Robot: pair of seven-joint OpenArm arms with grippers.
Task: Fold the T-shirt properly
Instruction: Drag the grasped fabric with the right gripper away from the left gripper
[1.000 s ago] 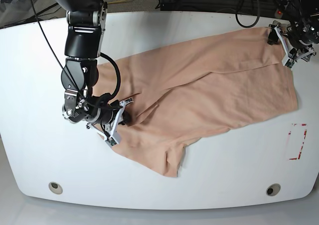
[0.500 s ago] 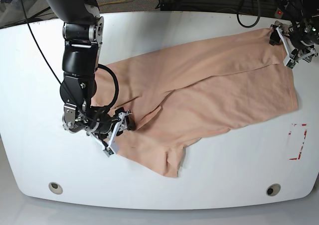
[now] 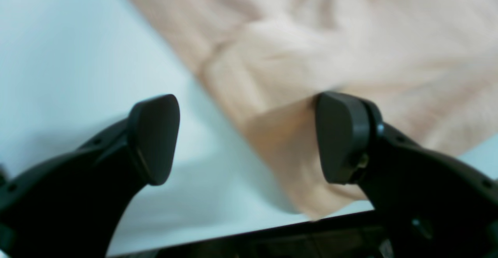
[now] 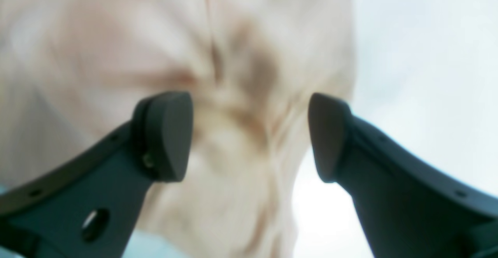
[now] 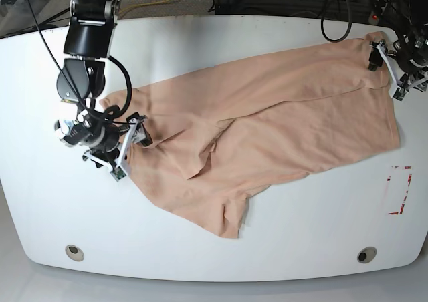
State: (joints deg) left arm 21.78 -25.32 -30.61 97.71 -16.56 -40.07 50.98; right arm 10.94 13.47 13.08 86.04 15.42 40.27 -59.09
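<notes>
Overhead, the base view shows a white tabletop point(image 5: 40, 208) with rounded corners and two round grommets near its front edge. A peach T-shirt point(image 5: 281, 121) lies spread and wrinkled across the middle, running from the left side up to the far right corner. A small red-and-white marker point(image 5: 399, 190) is stuck to the surface at the right. Behind the tabletop, black cables trail over a dark floor. The right tool point(image 5: 127, 145) sits at the shirt's left edge with its jaws apart, holding nothing. The left tool point(image 5: 394, 71) sits at the shirt's far right corner, jaws likewise apart.

Next, the left wrist view, blurred: the left tool point(image 3: 249, 137) has its two dark pads spread wide. A corner of the T-shirt point(image 3: 311, 55) lies below, reaching up to the right-hand pad; bare white tabletop point(image 3: 58, 55) fills the left.

Lastly, the right wrist view, also blurred: the right tool point(image 4: 251, 135) stands with its jaws apart over bunched folds of the T-shirt point(image 4: 116, 36), with white tabletop point(image 4: 428, 55) at the right.
</notes>
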